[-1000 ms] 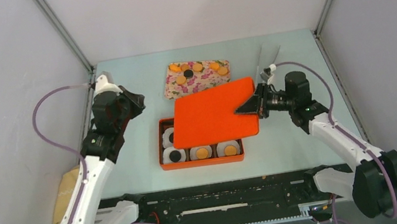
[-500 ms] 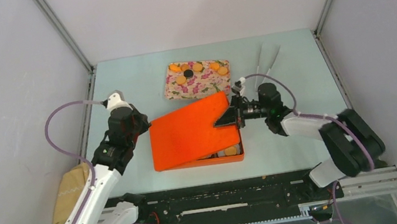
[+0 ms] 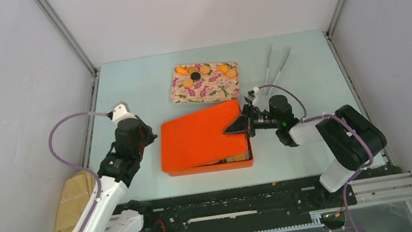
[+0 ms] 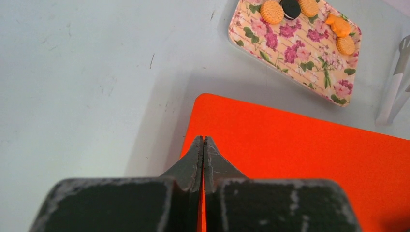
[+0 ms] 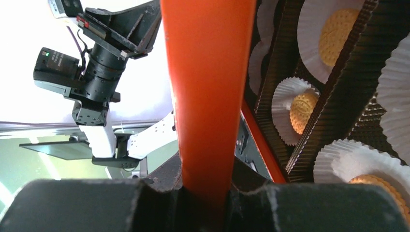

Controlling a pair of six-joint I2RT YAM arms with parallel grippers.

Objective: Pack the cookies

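An orange lid (image 3: 203, 136) lies tilted over the orange box (image 3: 223, 164), raised at its right side. My right gripper (image 3: 240, 125) is shut on the lid's right edge (image 5: 208, 72). Under the lid, orange-tan cookies (image 5: 302, 112) sit in white paper liners inside the box. More cookies (image 3: 188, 82), orange-tan ones and a black one (image 3: 195, 76), lie on the floral tray (image 3: 214, 87) at the back. My left gripper (image 4: 203, 140) is shut and holds nothing. Its tips are at the lid's left edge (image 4: 300, 159); I cannot tell whether they touch it.
Metal tongs (image 3: 276, 65) lie at the back right of the table. A tan cloth (image 3: 71, 197) sits off the table's left side. The floral tray (image 4: 309, 53) stands just behind the box. Grey walls close in the back and sides.
My right gripper has carried the lid leftward and down over the box, hiding most of the cookies in it from above. My left arm has come down to the lid's left edge.
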